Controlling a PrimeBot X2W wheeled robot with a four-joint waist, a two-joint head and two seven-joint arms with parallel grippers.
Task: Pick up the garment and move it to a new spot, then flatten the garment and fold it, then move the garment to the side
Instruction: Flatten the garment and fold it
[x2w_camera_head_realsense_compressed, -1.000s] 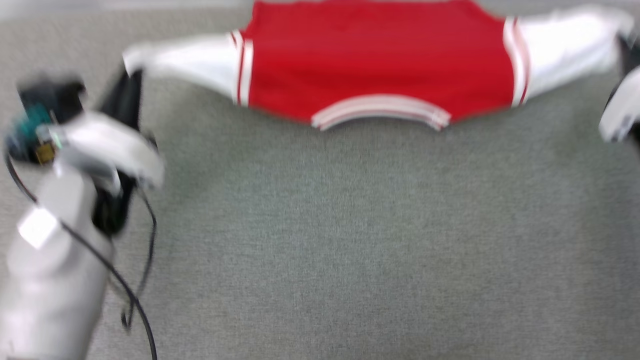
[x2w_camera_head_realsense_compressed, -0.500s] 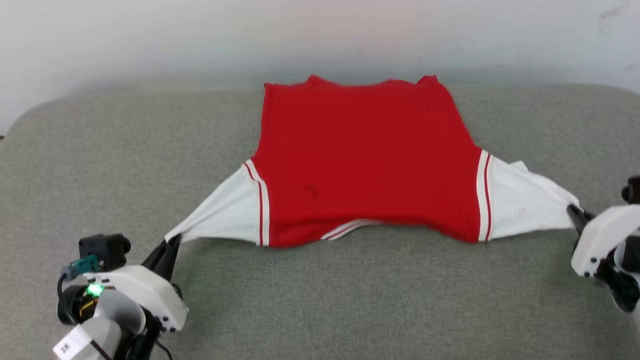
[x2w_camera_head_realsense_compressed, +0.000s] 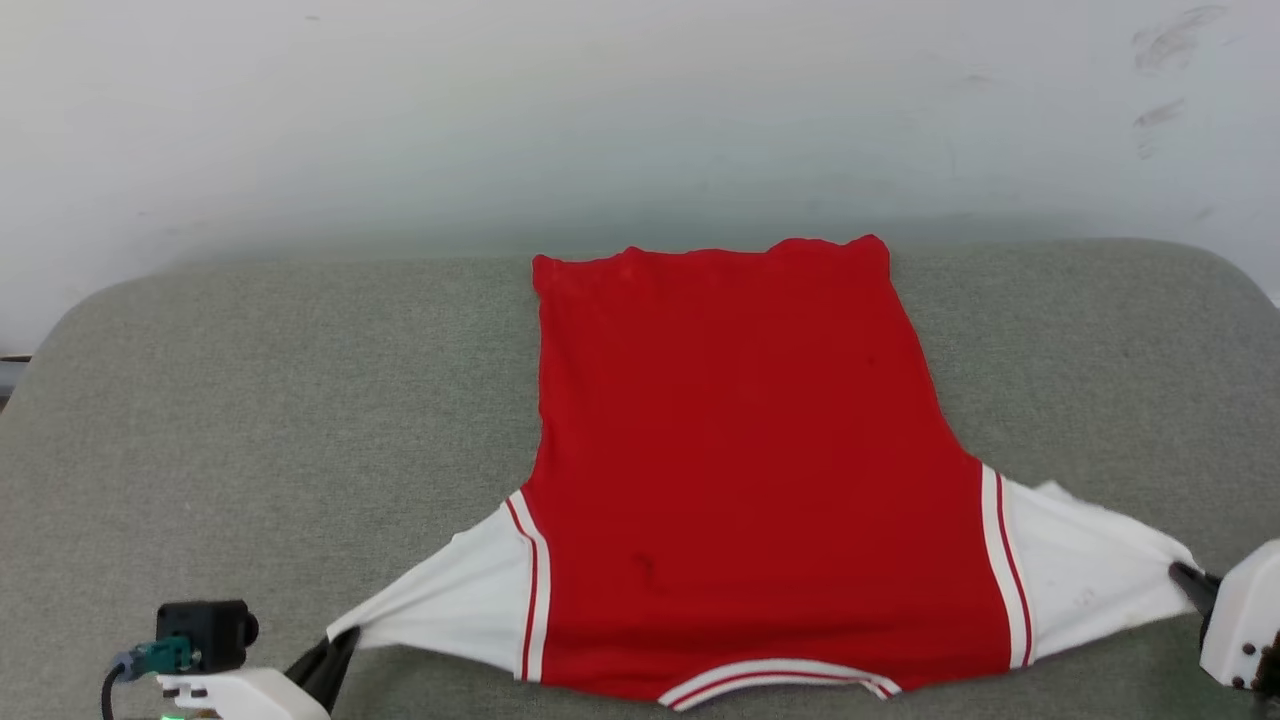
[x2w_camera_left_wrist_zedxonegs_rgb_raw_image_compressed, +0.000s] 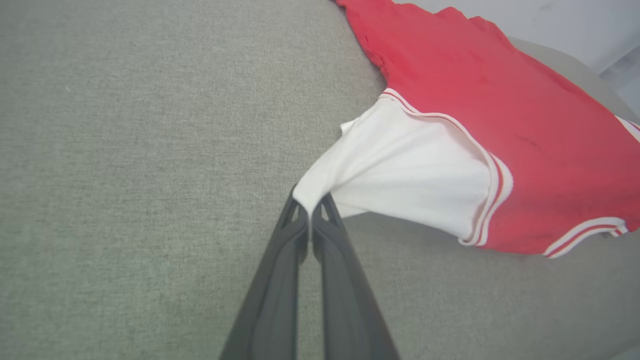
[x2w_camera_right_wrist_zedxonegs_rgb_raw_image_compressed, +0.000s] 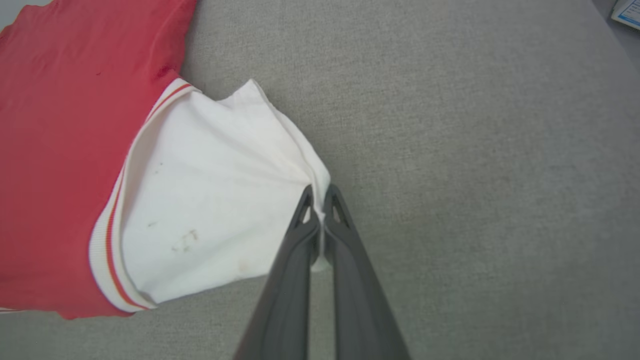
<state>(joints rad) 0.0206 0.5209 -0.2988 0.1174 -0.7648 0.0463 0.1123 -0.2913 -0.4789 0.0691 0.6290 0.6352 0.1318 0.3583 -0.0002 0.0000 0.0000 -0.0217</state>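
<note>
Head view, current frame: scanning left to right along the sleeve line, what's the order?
left gripper → white sleeve it pinches → red torso of the garment → second white sleeve → right gripper, pinching that sleeve's end

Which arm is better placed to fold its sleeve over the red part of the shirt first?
Neither, really. Each gripper is shut on a sleeve tip, and both sleeves are pulled out much alike, each gathered to a creased point at its gripper.
</note>
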